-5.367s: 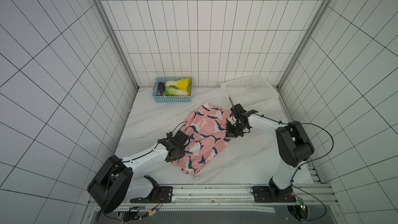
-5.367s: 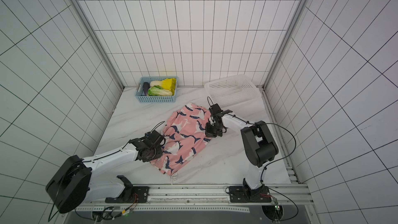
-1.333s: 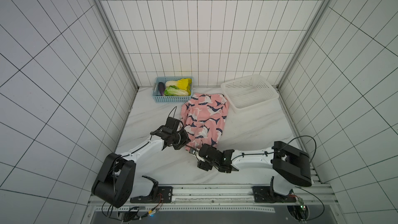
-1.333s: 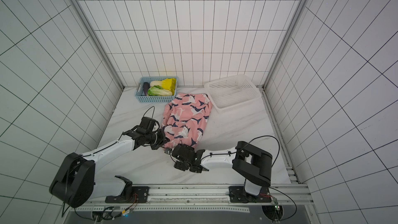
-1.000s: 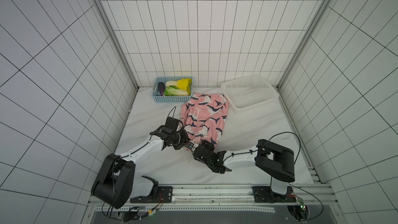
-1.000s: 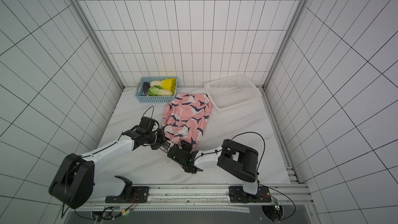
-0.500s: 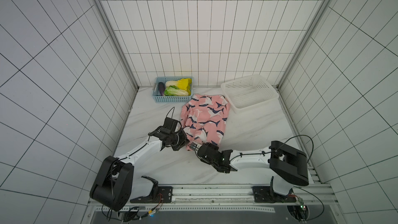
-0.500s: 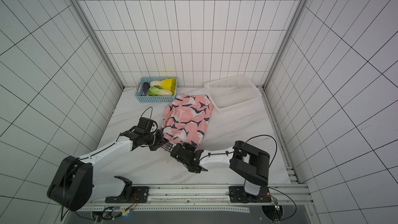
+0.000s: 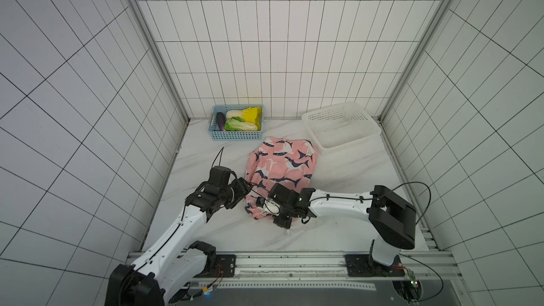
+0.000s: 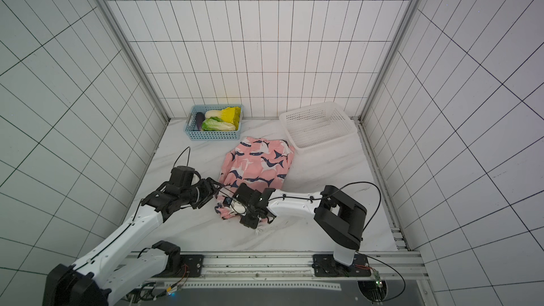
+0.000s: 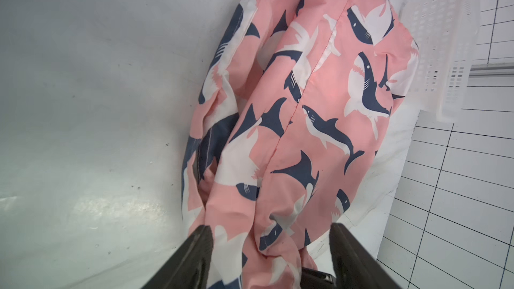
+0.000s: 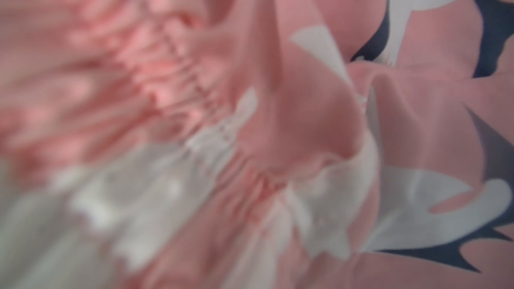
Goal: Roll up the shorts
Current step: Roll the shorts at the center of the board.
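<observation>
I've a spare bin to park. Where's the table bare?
Free: marble between shorts and right wall, before white basket; marble between blue basket and left arm; strip along front rail. Crowded: shorts' near edge, where left hand sits beside right hand.

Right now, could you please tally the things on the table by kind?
baskets: 2, blue basket and white basket
vegetables: 3, eggplant, yellow cabbage, green cabbage
shorts: 1
total: 6
</observation>
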`<act>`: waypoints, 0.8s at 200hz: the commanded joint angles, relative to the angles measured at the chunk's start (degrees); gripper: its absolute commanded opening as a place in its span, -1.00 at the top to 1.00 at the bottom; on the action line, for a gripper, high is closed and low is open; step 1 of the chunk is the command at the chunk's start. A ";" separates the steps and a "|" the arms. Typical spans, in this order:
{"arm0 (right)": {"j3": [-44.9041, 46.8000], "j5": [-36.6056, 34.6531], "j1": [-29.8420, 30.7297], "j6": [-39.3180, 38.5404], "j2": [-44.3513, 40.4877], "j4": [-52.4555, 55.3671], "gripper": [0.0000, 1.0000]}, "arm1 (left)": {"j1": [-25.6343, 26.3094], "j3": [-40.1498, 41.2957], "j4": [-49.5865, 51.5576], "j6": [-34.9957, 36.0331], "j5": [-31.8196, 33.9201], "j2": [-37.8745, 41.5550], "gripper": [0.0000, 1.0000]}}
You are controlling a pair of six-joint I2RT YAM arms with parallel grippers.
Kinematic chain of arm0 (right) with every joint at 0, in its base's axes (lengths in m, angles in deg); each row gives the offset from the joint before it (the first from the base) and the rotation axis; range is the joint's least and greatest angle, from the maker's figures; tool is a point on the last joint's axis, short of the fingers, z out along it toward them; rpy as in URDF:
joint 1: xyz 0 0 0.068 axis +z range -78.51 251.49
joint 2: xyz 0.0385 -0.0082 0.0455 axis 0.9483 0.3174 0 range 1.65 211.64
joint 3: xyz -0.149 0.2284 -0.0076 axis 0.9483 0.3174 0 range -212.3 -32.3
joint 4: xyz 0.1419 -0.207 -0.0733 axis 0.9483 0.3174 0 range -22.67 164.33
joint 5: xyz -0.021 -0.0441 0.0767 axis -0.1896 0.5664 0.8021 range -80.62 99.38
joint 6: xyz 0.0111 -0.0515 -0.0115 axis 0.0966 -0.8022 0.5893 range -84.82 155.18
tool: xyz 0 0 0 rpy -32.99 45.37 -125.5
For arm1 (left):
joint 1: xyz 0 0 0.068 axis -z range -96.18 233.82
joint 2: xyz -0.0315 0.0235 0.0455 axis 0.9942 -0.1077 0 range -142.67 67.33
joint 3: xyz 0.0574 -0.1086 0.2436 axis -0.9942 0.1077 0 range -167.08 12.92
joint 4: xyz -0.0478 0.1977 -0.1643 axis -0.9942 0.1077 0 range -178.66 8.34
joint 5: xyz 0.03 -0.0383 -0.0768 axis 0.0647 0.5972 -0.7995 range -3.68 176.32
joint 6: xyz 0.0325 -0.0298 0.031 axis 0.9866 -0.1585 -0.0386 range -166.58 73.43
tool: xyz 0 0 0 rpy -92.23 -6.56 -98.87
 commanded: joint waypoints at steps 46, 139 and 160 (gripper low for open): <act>-13.13 27.21 -10.91 6.84 11.84 13.96 1.00 | 0.14 9.45 2.38 -2.51 0.86 17.21 -0.30; -18.82 40.97 -17.98 12.14 22.07 16.61 1.00 | 9.17 18.82 -16.79 -1.78 4.59 14.04 -0.40; -19.54 41.33 -18.33 12.57 22.51 16.53 1.00 | 10.80 19.76 -20.93 -0.79 5.03 11.91 -0.27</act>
